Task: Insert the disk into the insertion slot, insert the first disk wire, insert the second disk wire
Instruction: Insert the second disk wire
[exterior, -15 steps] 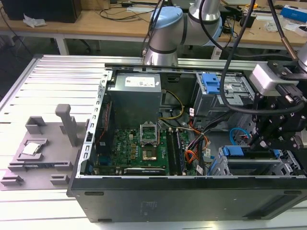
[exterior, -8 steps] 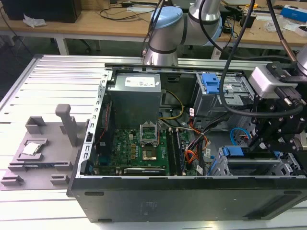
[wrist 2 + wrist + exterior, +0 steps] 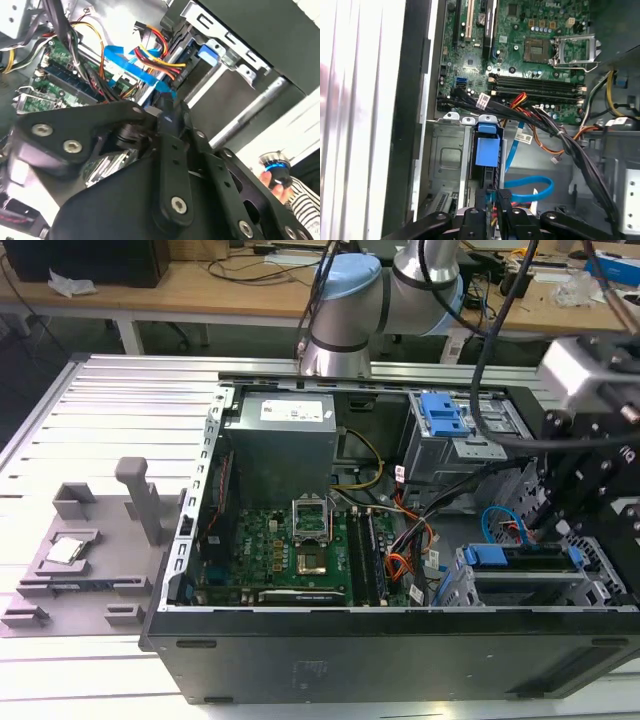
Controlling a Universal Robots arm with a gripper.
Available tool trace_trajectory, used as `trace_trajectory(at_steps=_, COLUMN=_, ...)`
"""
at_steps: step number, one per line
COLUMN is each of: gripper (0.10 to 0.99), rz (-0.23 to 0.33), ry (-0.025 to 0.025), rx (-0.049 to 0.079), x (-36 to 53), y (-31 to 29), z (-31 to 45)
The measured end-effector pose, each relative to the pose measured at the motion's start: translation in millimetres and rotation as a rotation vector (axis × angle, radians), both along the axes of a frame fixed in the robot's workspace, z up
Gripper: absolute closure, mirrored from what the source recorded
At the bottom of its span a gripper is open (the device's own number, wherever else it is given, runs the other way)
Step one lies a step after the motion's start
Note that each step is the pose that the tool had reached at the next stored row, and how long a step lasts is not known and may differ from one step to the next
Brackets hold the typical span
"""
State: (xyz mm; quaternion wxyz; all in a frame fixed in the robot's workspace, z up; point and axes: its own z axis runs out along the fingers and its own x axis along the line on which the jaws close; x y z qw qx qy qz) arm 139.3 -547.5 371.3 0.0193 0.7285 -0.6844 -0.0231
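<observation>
a robotics lab or workshop: an open computer case [image 3: 400, 640] lies on a ribbed aluminium table [image 3: 110, 400], with wooden workbenches [image 3: 200, 290] strewn with cables at the far side, and grey plastic fixtures [image 3: 90, 550] at the exterior view's left.

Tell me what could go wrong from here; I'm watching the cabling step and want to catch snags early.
1. The gripper works right at the looped second disk wire; it could hook or kink the loop.
2. The first disk wire crosses the blue cable beside the disk; the bundles could tangle or block the plug.
3. Loose black cables run close to the arm and might be dragged.
</observation>
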Motion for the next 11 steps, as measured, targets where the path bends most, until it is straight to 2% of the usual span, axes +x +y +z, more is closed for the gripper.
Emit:
trace_trajectory(at_steps=1, gripper=0.929, rz=0.000, ry=0.0000, rx=0.000, x=0.0, y=0.0, z=4.6)
trace_trajectory(at_steps=2, gripper=0.980, rz=0.000, ry=0.0000, rx=0.000, x=0.0, y=0.0, z=13.9)
trace_trajectory(at_steps=3, gripper=0.980, rz=0.000, ry=0.0000, rx=0.000, x=0.0, y=0.0, z=18.3)
trace_trajectory(at_steps=11, gripper=0.980, rz=0.000, ry=0.0000, rx=0.000, x=0.0, y=0.0, z=20.7)
